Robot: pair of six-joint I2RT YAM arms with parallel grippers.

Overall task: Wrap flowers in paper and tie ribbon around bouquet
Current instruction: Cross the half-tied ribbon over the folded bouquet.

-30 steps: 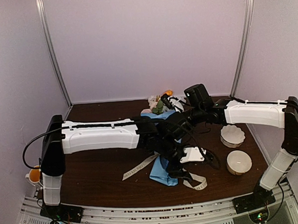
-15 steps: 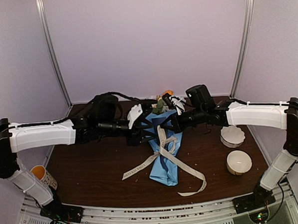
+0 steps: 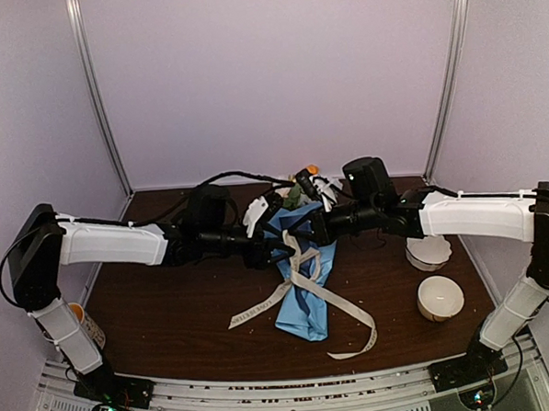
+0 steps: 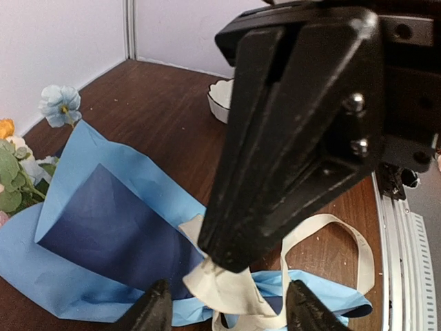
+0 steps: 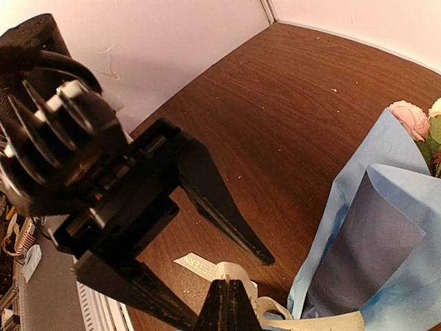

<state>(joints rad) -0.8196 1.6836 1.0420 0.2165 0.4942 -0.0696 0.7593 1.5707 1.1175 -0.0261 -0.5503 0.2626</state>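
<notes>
Pinching a fold of the ribbon in the right gripper, tips pressed together, just above the bouquet lying mid-counter, flowers toward 12 o'clock, tail toward 6. Facing in from 9 o'clock with the left gripper, spread apart either side of that fold. Trailing off the paper toward 7 and 5 o'clock with both loose ends.

Paper — plain sky blue, deeper blue inside the fold. Ribbon — cream-beige, faint dark printed lettering. Flowers: pink, white, orange and pale blue blooms, green leaves. Tabletop: dark brown woodgrain, pale specks. Bowls: white to cream.
</notes>
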